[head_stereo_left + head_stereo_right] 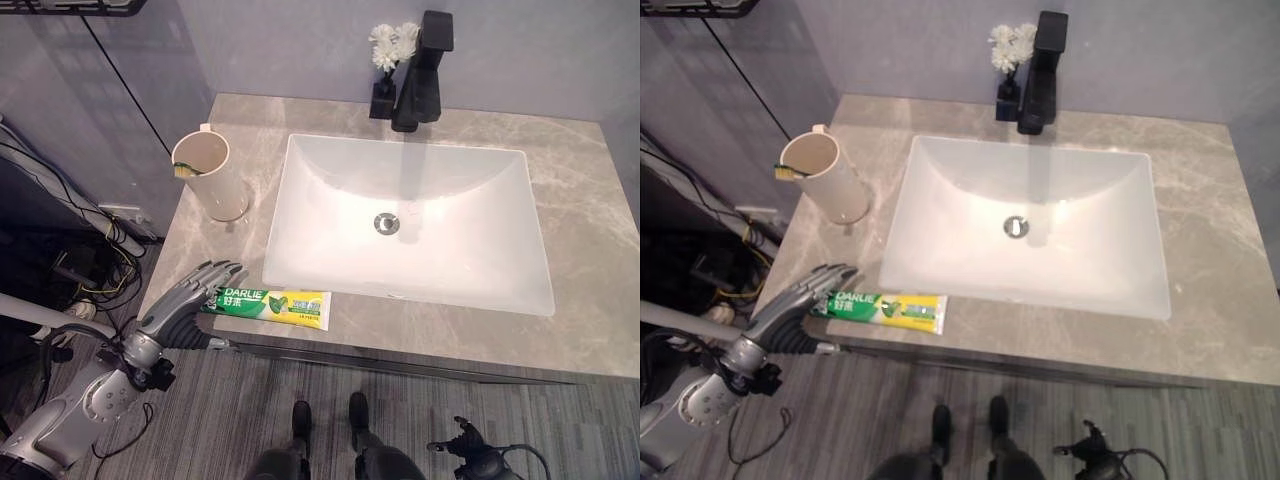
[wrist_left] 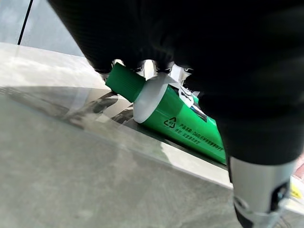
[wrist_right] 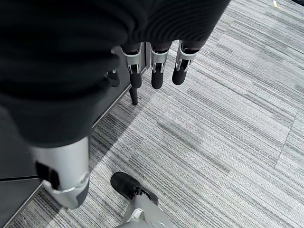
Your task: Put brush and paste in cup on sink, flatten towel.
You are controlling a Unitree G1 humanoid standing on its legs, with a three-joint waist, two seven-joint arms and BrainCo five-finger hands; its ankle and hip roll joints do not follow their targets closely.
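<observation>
Left eye view gives us our left hand at the front left edge of the grey marble counter, its fingers relaxed and spread, tips touching the cap end of the green and yellow toothpaste tube. The tube lies flat between the counter's front edge and the white rectangular basin, not yet lifted. The cream plastic cup stands well apart from it, toward the back left, with the brush apparently already inside, only a yellow-green end showing at the rim.

We judge the tube light, soft in the body and fairly slick; squeezing the middle would dent it, so we would pinch near the stiff green cap and white shoulder, which the left wrist view shows just under our fingers.

Our right hand hangs low over the striped grey floor, fingers straight, holding nothing.

We make out no towel. Most of the brush is hidden inside the cup. The black faucet and white flowers stand behind the basin.
</observation>
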